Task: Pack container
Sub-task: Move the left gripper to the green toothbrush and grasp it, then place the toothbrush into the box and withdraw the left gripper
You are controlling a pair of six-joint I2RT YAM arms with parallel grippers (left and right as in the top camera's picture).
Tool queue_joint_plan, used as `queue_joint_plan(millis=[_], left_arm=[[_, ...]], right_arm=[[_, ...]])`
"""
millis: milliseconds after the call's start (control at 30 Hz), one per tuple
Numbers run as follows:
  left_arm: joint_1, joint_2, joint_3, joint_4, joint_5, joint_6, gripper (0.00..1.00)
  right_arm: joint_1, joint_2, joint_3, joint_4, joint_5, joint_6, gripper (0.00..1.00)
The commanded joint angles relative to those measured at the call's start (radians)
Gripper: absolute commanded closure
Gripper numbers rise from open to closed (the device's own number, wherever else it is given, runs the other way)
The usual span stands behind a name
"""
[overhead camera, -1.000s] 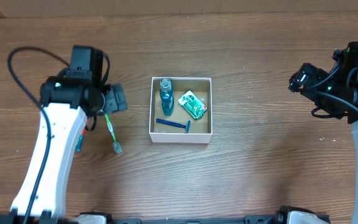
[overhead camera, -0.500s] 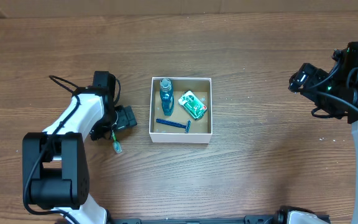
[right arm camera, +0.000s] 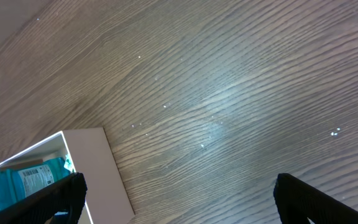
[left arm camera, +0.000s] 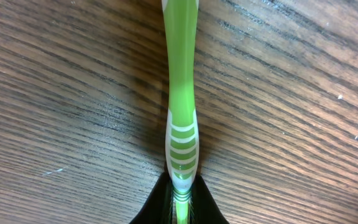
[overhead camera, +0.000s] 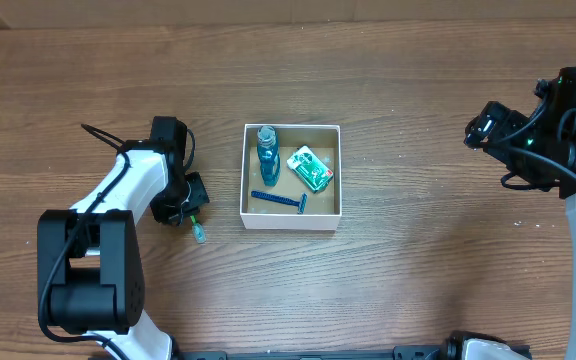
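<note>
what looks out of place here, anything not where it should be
The green toothbrush and a red-and-blue item: both are outside the container, to its left, the toothbrush pinched in the left gripper. The bottle, packet and razor lie inside; nothing looks spilled.

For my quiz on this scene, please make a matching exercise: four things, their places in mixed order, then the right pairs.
1. bottle
2. razor
3. green packet
4. toothbrush

A. outside the container, in the left gripper
B. container's left side, by the far wall
C. container's right half
D. along the container's near wall

Pairs: 1-B, 2-D, 3-C, 4-A
</note>
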State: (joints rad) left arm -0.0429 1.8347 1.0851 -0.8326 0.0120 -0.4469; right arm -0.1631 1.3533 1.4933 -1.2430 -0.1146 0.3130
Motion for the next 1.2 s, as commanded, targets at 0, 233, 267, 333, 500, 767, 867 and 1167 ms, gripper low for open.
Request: queue_joint_plan(millis=[0,233,267,333,500,767,867,1167], left_arm=[[0.011,0.011,-0.003,-0.008,0.007,-0.005,0.96],[-0.029,-0.203,0.185,-0.076,0.005,0.076,0.96],[-0.064,-0.263,0.223,-0.082,0.008,0.113,0.96],[-0.15,-0.354,0.266,-0.07,0.006,0.203,0.96],[-0.43,-0.456,0.276,-0.011,-0.046,0.516,0.96],[-0.563,-0.222,0.275,-0.018,-0.047,0.671,0.96],[-0.549,-0.126,0.275,-0.019,-0.048,0.671,0.96],[-0.546,-0.072,0.378,-0.132,-0.082,0.583,0.36]], right_arm=[[-0.001,-0.004,-0.001,0.003,0.008,-0.007,0.01],[-0.001,-0.004,-0.001,0.003,0.008,-0.007,0.01],[-0.001,-0.004,-0.001,0.003,0.008,-0.007,0.01],[-0.001,-0.004,-0.001,0.003,0.008,-0.007,0.01],[-0.001,-0.004,-0.001,0.003,0.008,-0.007,0.01],[-0.001,-0.004,-0.001,0.002,0.008,-0.007,0.01],[-0.001,-0.004,-0.001,0.001,0.008,-0.007,0.01],[-0.001,-0.004,-0.001,0.0,0.008,-0.007,0.01]])
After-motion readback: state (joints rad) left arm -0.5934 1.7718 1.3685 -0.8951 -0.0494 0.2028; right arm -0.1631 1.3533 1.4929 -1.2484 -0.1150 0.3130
